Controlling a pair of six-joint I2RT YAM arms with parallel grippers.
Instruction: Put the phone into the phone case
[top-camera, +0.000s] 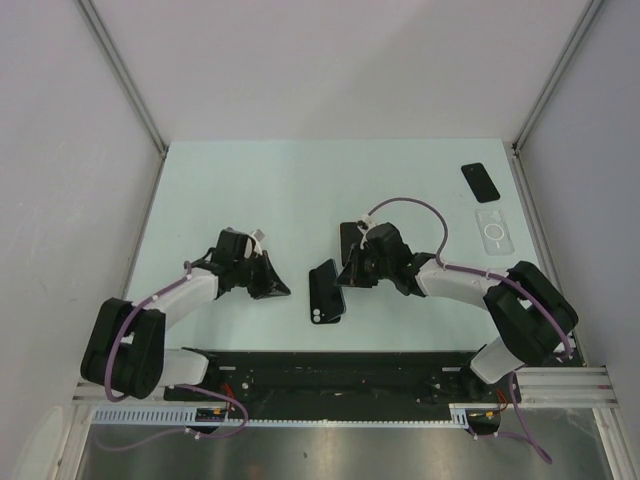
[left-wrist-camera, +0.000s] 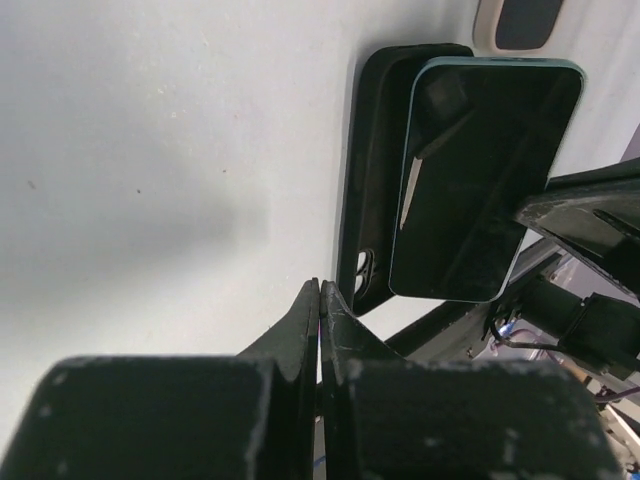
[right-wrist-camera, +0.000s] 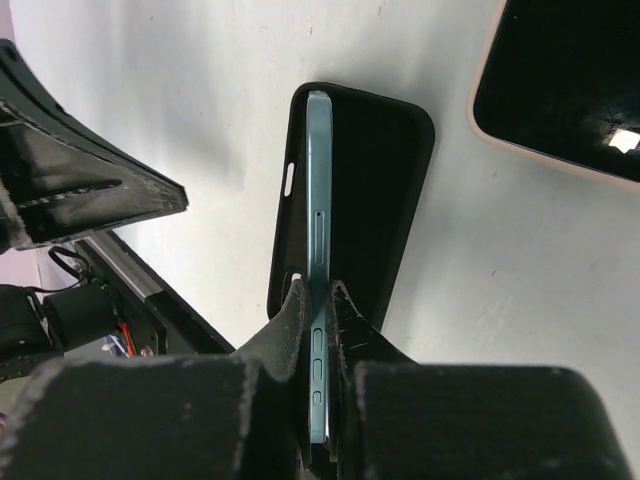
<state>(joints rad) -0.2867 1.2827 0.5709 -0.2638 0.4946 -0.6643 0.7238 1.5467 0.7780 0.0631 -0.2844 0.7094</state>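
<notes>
A teal phone (right-wrist-camera: 317, 180) stands on its long edge inside a black phone case (right-wrist-camera: 385, 170) that lies open side up on the table. My right gripper (right-wrist-camera: 318, 292) is shut on the phone's lower part, one finger on each face. In the left wrist view the phone's dark screen (left-wrist-camera: 470, 170) faces me, with the case (left-wrist-camera: 375, 160) behind it and the right gripper's finger (left-wrist-camera: 585, 215) at its right. In the top view the case (top-camera: 322, 298) lies mid-table under the right gripper (top-camera: 347, 274). My left gripper (left-wrist-camera: 320, 292) is shut and empty, just left of the case (top-camera: 283, 290).
A second phone with a pale rim and dark screen (right-wrist-camera: 565, 85) lies just beyond the case; it also shows in the top view (top-camera: 348, 238). A black phone (top-camera: 480, 181) and a clear case (top-camera: 493, 231) lie at the far right. Rails run along the near edge (top-camera: 340, 365).
</notes>
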